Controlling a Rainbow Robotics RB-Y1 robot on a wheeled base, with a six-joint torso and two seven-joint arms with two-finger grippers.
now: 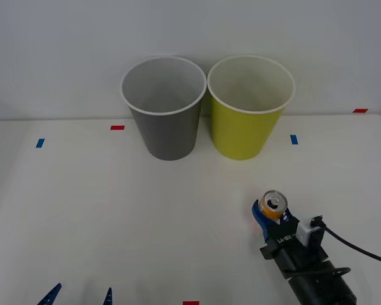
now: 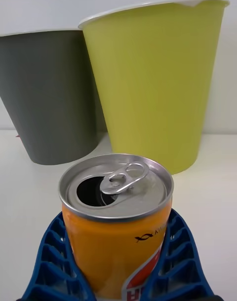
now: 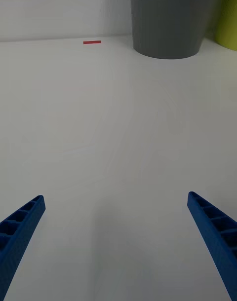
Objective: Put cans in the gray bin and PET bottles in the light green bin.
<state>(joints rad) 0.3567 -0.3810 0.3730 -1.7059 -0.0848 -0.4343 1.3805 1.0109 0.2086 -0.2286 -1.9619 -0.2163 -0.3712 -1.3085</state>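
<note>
White table (image 1: 82, 210) carries two bins against a pale wall: the gray bin (image 1: 165, 105) to the left, touching the light green bin (image 1: 249, 105). Nearer the robot, in front of the green bin, the right end effector (image 1: 267, 215) is clamped on the can (image 1: 272, 205), which stands upright, its blue fingers (image 2: 52, 261) hugging both sides. Good practice now is to lift straight, keep the can level, carry it leftward past the green rim and release over the gray opening. The left end effector (image 3: 116, 242) waits spread apart near the table's front edge.
</note>
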